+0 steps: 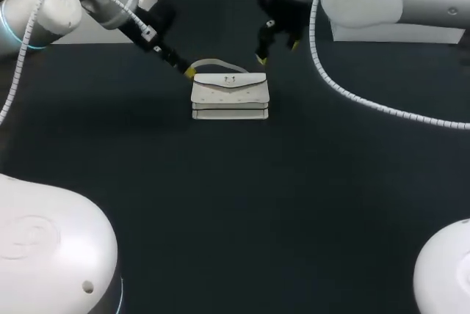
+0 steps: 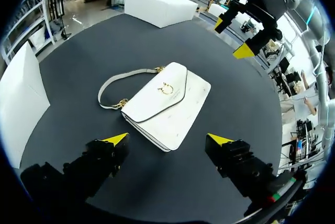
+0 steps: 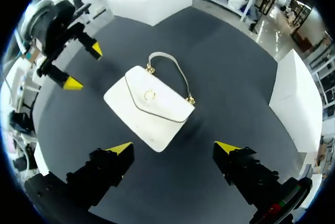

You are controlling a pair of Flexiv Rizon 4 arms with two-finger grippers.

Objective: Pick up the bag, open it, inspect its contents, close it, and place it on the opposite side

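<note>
- On the dark surface (image 1: 235, 204), far middle, lies a white leather flap handbag (image 1: 230, 96) with a gold clasp and a short strap.
- Left jaws: spread, empty, near its strap end.
- Right jaws: spread, empty, beyond its far right corner.

Dark table (image 1: 235, 204); white bag (image 1: 230, 95) lying flat on it, flap up.

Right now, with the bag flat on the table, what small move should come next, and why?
Probably lower the left gripper onto the handle and close it there. The bag lies flat with its flap shut, nothing grips it, and the open left gripper is close to the handle's end.
</note>
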